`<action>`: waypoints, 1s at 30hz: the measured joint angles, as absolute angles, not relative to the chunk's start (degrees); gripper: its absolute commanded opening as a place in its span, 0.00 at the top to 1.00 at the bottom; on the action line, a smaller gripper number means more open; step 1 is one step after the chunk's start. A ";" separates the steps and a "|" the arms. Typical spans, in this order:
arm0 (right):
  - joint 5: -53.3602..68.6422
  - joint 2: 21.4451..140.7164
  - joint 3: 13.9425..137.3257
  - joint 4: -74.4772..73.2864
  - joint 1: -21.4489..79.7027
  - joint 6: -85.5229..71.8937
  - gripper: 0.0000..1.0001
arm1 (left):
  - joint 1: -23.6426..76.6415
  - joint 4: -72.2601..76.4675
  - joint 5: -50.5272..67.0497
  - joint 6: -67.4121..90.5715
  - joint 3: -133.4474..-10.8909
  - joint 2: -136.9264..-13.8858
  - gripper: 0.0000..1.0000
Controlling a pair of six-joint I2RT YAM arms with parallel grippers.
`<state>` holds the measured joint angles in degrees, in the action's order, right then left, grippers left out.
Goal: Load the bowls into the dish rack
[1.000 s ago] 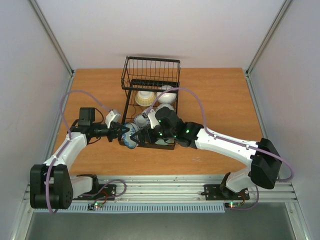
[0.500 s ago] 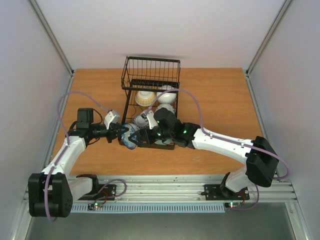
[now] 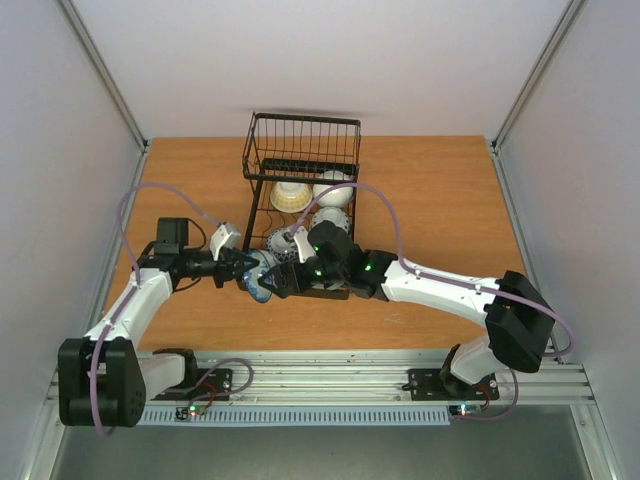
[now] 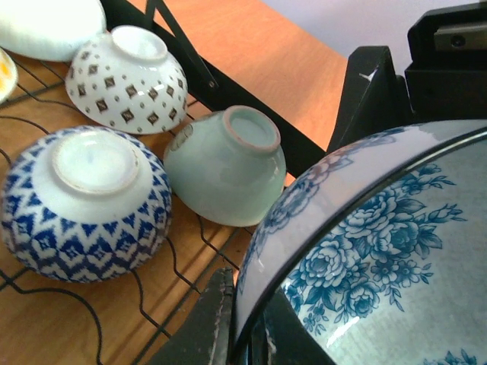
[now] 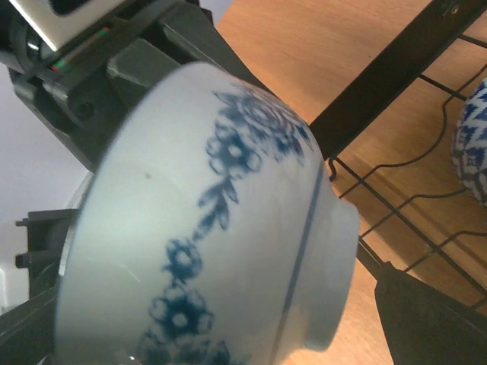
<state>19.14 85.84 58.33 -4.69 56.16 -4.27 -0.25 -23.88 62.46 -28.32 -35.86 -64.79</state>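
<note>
Here, over the orange wooden table (image 3: 430, 200), your left gripper (image 3: 248, 272) pinches the glossy blue-floral bowl (image 5: 213, 228); whether the right gripper (image 3: 282, 280) holds it is unclear.

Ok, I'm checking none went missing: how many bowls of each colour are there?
Blue-and-white: 2, the zigzag bowl and the floral bowl
Plain white bowl: 1
Pale green bowl: 1
Brown-patterned bowl: 1
Cream bowl: 1
Total: 6

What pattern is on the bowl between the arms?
The bowl has blue flowers on white; right wrist view.
</note>
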 measured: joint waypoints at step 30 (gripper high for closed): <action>7.97 84.07 63.99 -19.05 55.92 4.29 0.99 | -0.08 -14.22 55.86 -22.22 -32.95 -62.65 0.50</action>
<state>7.97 84.07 63.99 -19.05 55.92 4.29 -0.08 -14.22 55.86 -22.22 -32.95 -62.65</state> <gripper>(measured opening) 0.649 0.498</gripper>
